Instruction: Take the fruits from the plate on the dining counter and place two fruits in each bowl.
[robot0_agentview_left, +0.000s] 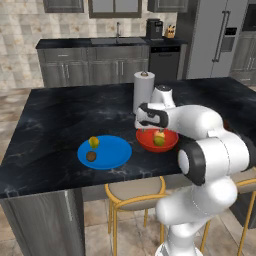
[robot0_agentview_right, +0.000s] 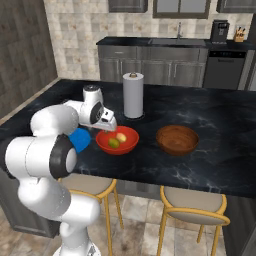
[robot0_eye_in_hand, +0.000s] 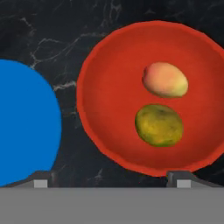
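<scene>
On the black marble worktop, the red bowl is seen holding two fruits: the peach-orange one and the olive-green one, just beside each other. The blue plate lies just beside the red bowl on the arm's left; a yellow-green fruit and a dark brown fruit are left on it. The brown bowl is seen empty, on the red bowl's other side. The claw is held above the red bowl's near rim, fingers spread wide, nothing gripped. A paper towel roll stands behind the bowls.
</scene>
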